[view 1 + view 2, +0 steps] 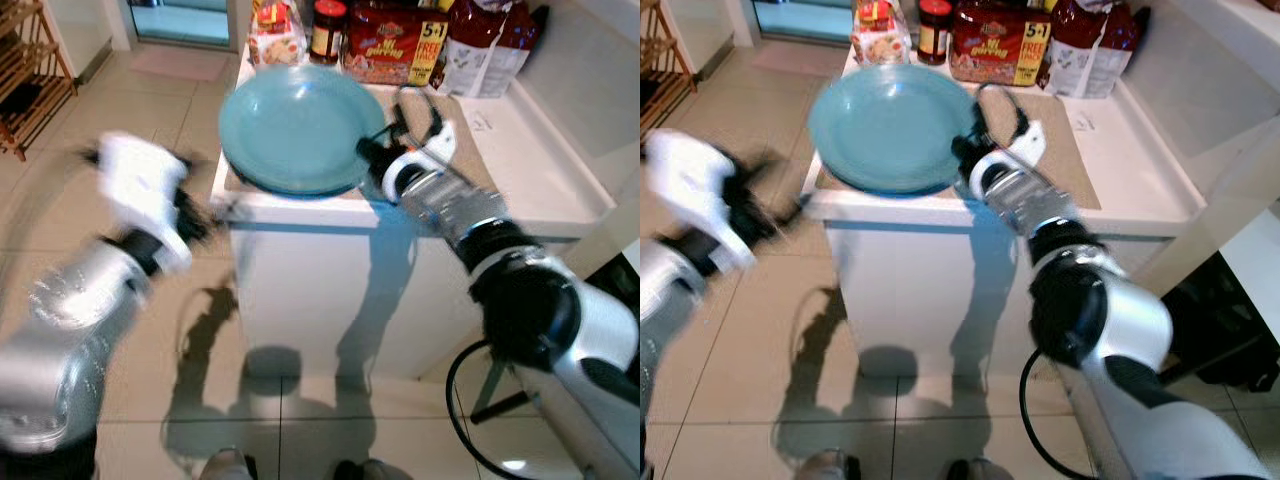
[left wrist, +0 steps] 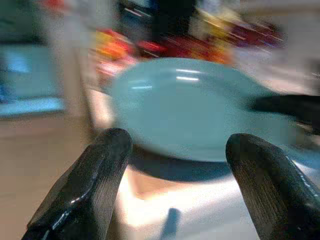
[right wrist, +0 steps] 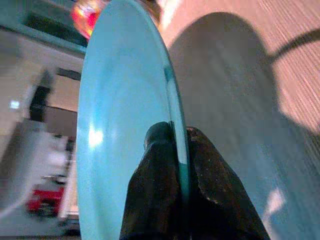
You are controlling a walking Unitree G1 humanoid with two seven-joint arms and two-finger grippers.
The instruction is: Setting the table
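- Two black fingers of the right claw pinch the rim of a teal plate, one finger on each face of it.
- The plate sits tilted above the near left corner of the white bench, its raised edge toward the packages at the back and its left edge overhanging the bench side.
- Under the plate lies a tan placemat on the benchtop.
- The left claw hangs wide apart, off the bench's left side over the tiled floor, near the plate but apart from it; it is blurred in the eye views.
- Along the bench's back edge stand a dark jar, a red carton marked "5+1 FREE" and a white bag.
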